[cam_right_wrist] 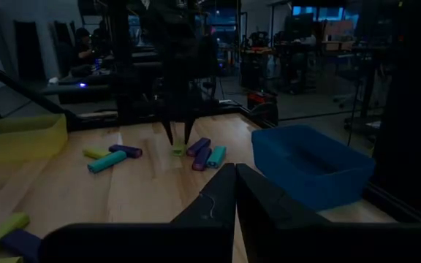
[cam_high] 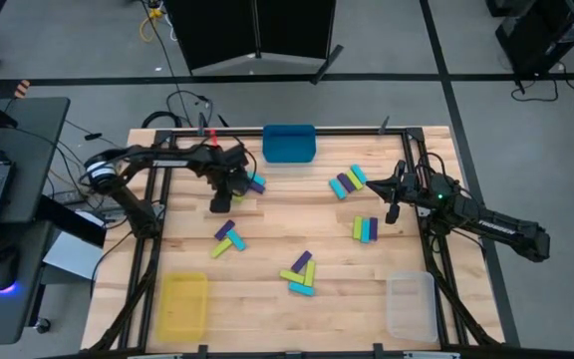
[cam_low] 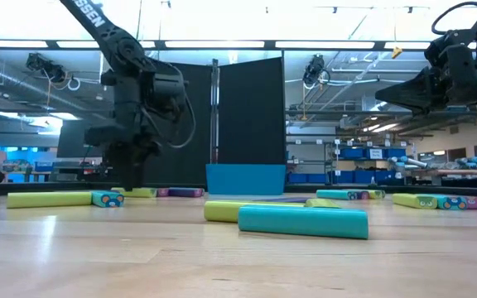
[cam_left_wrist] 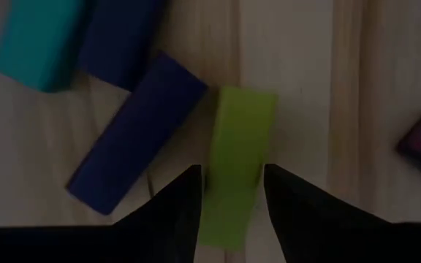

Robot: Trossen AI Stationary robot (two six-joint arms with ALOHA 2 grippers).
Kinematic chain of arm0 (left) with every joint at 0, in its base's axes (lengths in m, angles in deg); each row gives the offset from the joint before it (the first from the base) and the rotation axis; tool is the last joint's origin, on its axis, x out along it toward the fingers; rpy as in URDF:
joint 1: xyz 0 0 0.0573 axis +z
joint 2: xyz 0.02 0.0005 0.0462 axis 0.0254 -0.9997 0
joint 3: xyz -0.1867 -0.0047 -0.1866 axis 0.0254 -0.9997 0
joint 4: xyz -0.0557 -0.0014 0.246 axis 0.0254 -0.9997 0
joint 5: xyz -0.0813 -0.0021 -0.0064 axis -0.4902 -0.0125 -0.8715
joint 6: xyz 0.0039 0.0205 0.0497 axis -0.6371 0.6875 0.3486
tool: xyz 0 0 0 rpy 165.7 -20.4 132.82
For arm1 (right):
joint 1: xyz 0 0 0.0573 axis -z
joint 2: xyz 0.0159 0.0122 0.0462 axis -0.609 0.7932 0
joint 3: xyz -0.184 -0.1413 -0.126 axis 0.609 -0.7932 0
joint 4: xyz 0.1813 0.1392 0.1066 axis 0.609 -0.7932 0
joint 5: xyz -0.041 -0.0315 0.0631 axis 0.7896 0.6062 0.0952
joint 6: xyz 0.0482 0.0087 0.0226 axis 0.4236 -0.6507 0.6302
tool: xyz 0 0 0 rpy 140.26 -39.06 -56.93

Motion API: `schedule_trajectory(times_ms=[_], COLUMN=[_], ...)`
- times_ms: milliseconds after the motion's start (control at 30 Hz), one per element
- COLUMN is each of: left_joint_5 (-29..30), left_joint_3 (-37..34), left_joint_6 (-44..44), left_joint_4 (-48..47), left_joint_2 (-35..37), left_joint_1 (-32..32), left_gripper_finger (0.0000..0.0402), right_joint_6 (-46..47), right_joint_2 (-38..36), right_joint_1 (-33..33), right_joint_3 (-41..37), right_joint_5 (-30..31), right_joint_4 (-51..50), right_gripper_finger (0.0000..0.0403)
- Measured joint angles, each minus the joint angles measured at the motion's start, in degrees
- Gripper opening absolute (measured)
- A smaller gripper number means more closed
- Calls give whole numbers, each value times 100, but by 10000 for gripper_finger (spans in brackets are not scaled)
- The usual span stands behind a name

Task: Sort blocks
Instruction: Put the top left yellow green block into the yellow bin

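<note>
- Two dark arms are over the wooden table (cam_high: pixel 267 239).
- The left gripper (cam_left_wrist: pixel 231 212) is down low near the back of the table, close to the blue bin (cam_high: pixel 289 143). Its two fingers are apart, one on each side of a lime block (cam_left_wrist: pixel 236 157). I cannot tell if the fingers touch the block.
- Just beside that lime block lie two purple blocks (cam_left_wrist: pixel 134 139) and a cyan block (cam_left_wrist: pixel 35 36).
- The right gripper (cam_right_wrist: pixel 234 191) hangs in the air over the right side of the table. Its fingers are pressed together and hold nothing.
- More blocks lie in small heaps on the table. One heap of cyan, lime and purple bars (cam_high: pixel 348 182) sits just in front of the right gripper. A lime, purple and cyan set (cam_high: pixel 366 229) lies a bit nearer the front.
- Another heap (cam_high: pixel 300 274) lies in the middle near the front, and a small one (cam_high: pixel 228 238) lies to its left.
- The yellow bin (cam_high: pixel 183 304) sits at the front left corner. The clear bin (cam_high: pixel 411 304) sits at the front right corner.
</note>
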Motion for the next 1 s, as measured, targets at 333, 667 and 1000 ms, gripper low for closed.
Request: schedule_trajectory(times_ms=[333,667,1000], left_joint_5=[138,249,-78], left_joint_3=[24,180,1523], left_joint_6=[4,-459,-1517], left_joint_4=[7,-547,-2841], left_joint_2=[-359,308,1560], left_joint_1=[-7,-71,-937], left_gripper_finger=[127,105,105], right_joint_6=[0,0,0], right_joint_2=[0,2,2], right_joint_1=[-2,-2,-2], right_joint_3=[0,0,0], right_joint_5=[0,1,0], right_joint_4=[0,-2,0], right_gripper_finger=[22,22,22])
